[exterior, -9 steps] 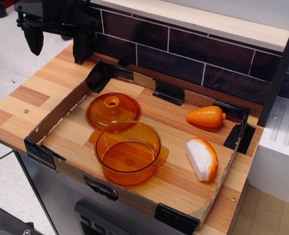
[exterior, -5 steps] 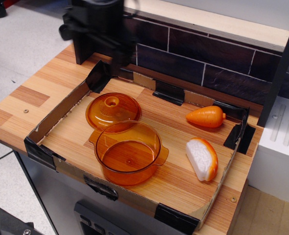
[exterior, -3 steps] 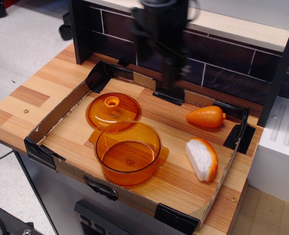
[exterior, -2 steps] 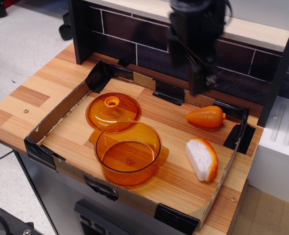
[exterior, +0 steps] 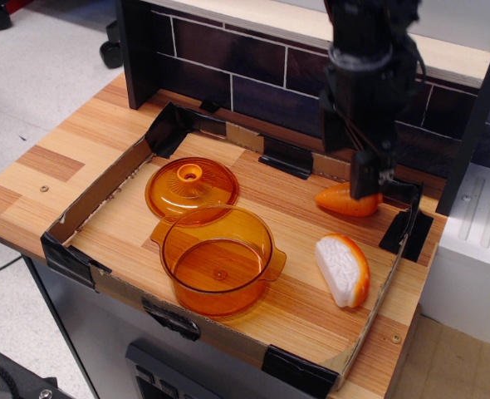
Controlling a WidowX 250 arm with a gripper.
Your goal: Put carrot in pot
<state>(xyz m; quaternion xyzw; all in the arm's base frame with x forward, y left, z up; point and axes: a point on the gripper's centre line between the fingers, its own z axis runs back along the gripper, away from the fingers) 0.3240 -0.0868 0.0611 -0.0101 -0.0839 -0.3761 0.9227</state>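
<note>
The orange toy carrot lies on its side at the back right of the cardboard tray, its right end hidden behind my finger. The amber translucent pot stands empty and upright at the tray's front left. My black gripper hangs right over the carrot, fingers pointing down and apart. The front finger reaches down to the carrot's right end. The gripper looks open and holds nothing.
The domed orange lid with a knob lies just behind the pot, touching it. A white-and-orange wedge slice lies in front of the carrot. Low cardboard tray walls ring everything. A dark tiled wall stands behind, a white unit at right.
The gripper has swept from the far back left across to the right and come down over the carrot. The carrot, pot, lid and slice have not moved.
</note>
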